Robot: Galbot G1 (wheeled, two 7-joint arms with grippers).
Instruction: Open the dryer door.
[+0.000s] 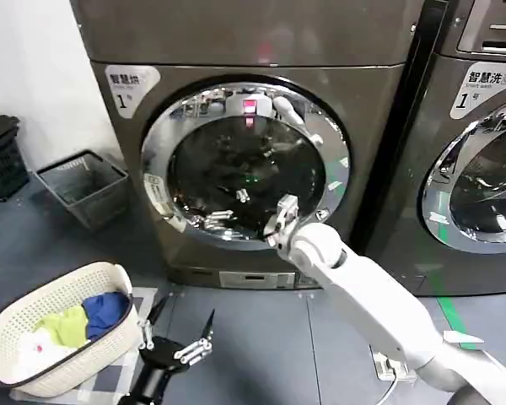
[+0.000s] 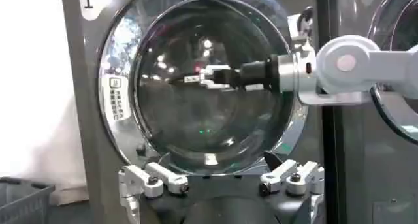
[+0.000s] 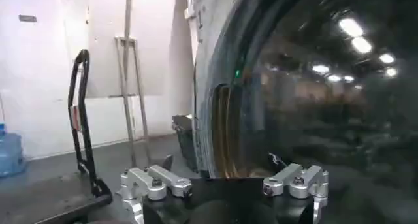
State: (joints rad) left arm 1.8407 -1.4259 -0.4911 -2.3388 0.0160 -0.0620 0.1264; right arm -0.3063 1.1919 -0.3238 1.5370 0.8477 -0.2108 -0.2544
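The dryer door (image 1: pixel 228 160) is a chrome-ringed porthole with dark glass on the dark grey machine marked "1". It looks closed against the machine's front. My right arm reaches up from the lower right, and my right gripper (image 1: pixel 280 216) hovers open just in front of the lower right of the glass. The left wrist view shows that gripper (image 2: pixel 196 77) pointing across the door (image 2: pixel 196 134). In the right wrist view its jaws (image 3: pixel 226 187) stand wide apart before the door's chrome edge (image 3: pixel 219 127). My left gripper (image 1: pixel 183 319) (image 2: pixel 225 183) hangs open, low over the floor before the machine.
A white laundry basket (image 1: pixel 17 312) with clothes sits on the floor at the lower left. A grey wire basket (image 1: pixel 84 186) and a dark crate (image 1: pixel 0 156) stand by the wall. The neighbouring machine (image 1: pixel 481 169) is on the right. A hand truck (image 3: pixel 81 114) stands beside the dryer.
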